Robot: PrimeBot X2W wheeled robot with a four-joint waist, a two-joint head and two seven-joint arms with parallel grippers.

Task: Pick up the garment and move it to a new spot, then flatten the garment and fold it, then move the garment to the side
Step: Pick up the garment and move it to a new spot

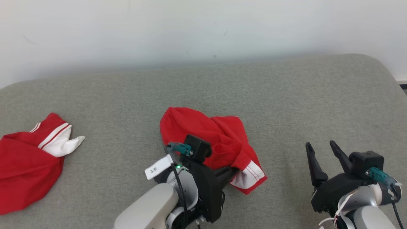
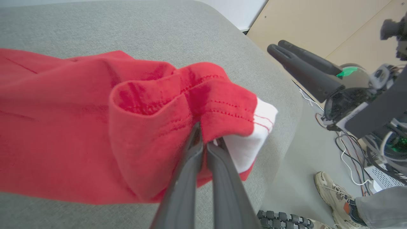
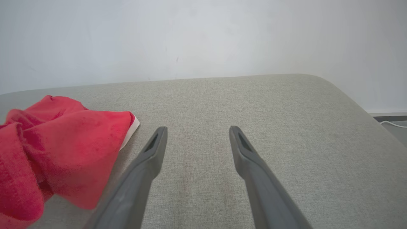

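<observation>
A crumpled red garment with a white striped cuff lies in the middle of the grey padded surface. My left gripper is shut on a stitched red hem of the garment, right beside the white cuff. In the head view its fingertips are hidden under the cloth and the black wrist. My right gripper stands open to the right of the garment, apart from it. In the right wrist view its fingers hold nothing, with the garment at the left.
A second red and white garment lies at the surface's left edge. A white wall backs the surface. In the left wrist view a person's shoe and cables are on the floor past the rounded right edge.
</observation>
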